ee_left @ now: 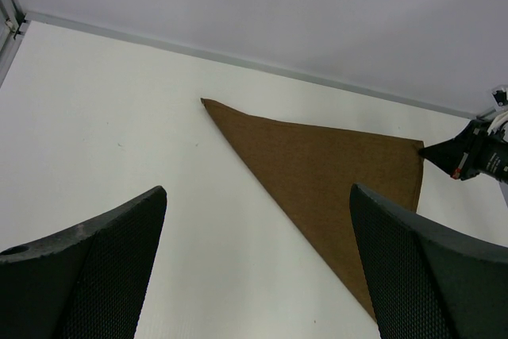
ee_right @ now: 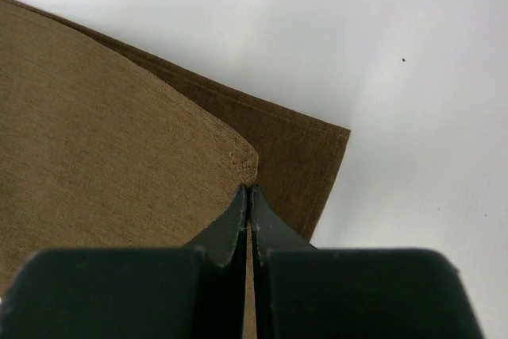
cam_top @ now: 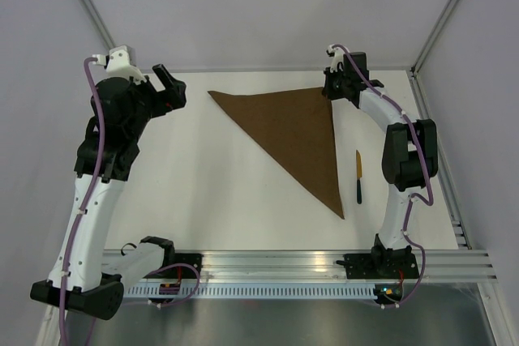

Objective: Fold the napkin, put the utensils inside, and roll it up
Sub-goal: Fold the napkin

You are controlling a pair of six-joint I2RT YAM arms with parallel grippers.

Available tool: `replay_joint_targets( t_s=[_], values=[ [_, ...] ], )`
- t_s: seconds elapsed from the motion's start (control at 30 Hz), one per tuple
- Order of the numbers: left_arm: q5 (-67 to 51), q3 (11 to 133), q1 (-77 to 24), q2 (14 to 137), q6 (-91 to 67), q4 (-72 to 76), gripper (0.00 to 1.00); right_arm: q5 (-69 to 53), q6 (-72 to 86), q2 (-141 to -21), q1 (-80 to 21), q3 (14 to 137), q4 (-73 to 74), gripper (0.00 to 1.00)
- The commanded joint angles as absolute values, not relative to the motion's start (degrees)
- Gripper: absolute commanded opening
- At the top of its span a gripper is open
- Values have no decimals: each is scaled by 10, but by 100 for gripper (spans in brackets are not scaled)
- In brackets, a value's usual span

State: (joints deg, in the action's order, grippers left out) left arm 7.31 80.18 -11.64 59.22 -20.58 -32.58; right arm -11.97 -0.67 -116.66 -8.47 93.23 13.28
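The dark-brown napkin (cam_top: 296,137) lies folded into a triangle on the white table, its long edge running from far left to near right. My right gripper (cam_top: 331,87) is at the napkin's far right corner, shut on the upper layer's corner (ee_right: 238,156), which is lifted a little above the lower layer (ee_right: 305,156). My left gripper (cam_top: 166,87) is open and empty, above the table left of the napkin; the wrist view shows the napkin (ee_left: 333,172) ahead between its fingers (ee_left: 95,260). The yellow-and-dark utensil (cam_top: 358,176) lies on the table right of the napkin.
Grey walls and frame posts (cam_top: 89,6) bound the table's far side. An aluminium rail (cam_top: 324,269) runs along the near edge by the arm bases. The right arm's elbow (cam_top: 409,155) hangs just right of the utensil.
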Motion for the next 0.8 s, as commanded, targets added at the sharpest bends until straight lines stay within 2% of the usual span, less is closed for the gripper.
replay_joint_targets(
  t_s=[0.0, 0.6, 0.7, 0.73, 0.77],
  values=[
    [62, 795, -115, 594, -218, -304, 100, -115, -2, -1146, -77, 931, 108, 0],
    [64, 772, -115, 590, -218, -295, 100, -87, -2, -1196, -67, 947, 112, 1],
    [62, 766, -115, 589, -218, -294, 100, -69, -3, -1219, -66, 970, 130, 23],
    [62, 764, -115, 588, -218, -294, 100, -64, -4, -1227, -65, 982, 136, 43],
    [62, 763, -115, 589, -217, -293, 100, -58, -4, -1228, -64, 987, 145, 51]
  ],
)
